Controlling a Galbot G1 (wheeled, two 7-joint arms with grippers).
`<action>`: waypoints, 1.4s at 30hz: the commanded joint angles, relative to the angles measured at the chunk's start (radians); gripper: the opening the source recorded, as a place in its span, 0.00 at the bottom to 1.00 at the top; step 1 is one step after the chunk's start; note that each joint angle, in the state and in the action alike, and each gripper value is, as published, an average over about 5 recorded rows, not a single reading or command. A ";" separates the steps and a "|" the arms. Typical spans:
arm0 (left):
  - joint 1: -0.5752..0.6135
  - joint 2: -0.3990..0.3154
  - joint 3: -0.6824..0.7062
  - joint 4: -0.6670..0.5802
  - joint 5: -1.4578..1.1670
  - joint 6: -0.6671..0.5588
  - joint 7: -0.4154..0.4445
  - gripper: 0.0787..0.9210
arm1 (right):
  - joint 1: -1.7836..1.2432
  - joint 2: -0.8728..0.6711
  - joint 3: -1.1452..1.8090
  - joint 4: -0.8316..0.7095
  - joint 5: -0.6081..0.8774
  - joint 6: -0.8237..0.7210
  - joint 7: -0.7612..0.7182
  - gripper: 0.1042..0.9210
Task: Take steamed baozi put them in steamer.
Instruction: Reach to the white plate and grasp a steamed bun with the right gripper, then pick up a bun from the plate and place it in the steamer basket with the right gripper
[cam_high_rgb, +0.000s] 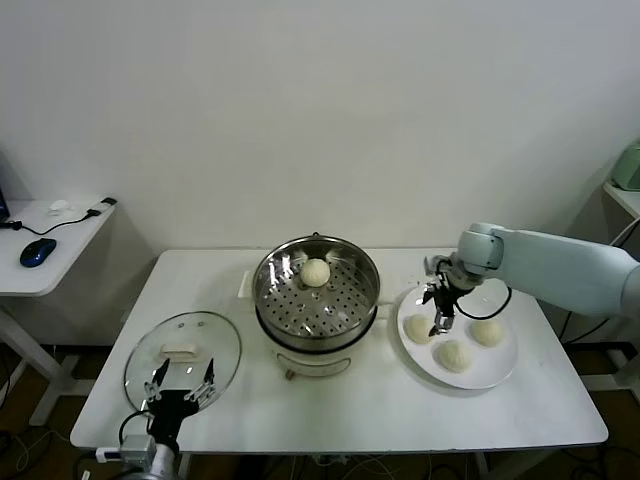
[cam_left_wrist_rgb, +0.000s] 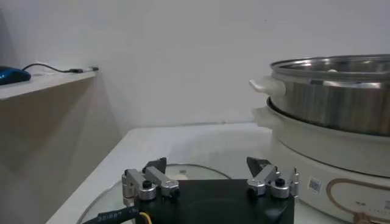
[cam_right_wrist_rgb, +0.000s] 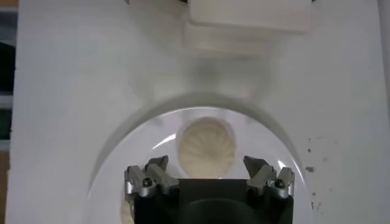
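The steel steamer (cam_high_rgb: 350, 275) stands mid-table on its white base, with one baozi (cam_high_rgb: 316, 272) on its perforated tray. Three baozi lie on the white plate (cam_high_rgb: 495, 370): one at the plate's left (cam_high_rgb: 418, 330), one at the front (cam_high_rgb: 454, 355), one at the right (cam_high_rgb: 489, 332). My right gripper (cam_high_rgb: 440, 322) is open and hovers just above the left baozi, which shows between its fingers in the right wrist view (cam_right_wrist_rgb: 206, 146). My left gripper (cam_high_rgb: 183, 383) is open and empty, parked low at the front left over the glass lid (cam_high_rgb: 182, 352).
The glass lid with its white handle (cam_high_rgb: 181, 351) lies flat left of the steamer. In the left wrist view the steamer (cam_left_wrist_rgb: 335, 100) rises to the right of my left gripper (cam_left_wrist_rgb: 210, 167). A side desk (cam_high_rgb: 45, 240) with a blue mouse stands at far left.
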 joint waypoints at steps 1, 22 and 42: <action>0.000 -0.001 0.001 0.000 0.000 0.000 0.001 0.88 | -0.113 0.037 0.077 -0.103 -0.040 -0.028 0.001 0.88; 0.008 0.000 0.002 -0.011 0.004 -0.001 0.001 0.88 | 0.029 0.002 0.087 -0.016 -0.018 0.010 -0.067 0.73; 0.003 0.001 0.012 -0.057 0.003 0.027 0.002 0.88 | 0.670 0.335 -0.113 0.242 0.584 -0.105 -0.084 0.73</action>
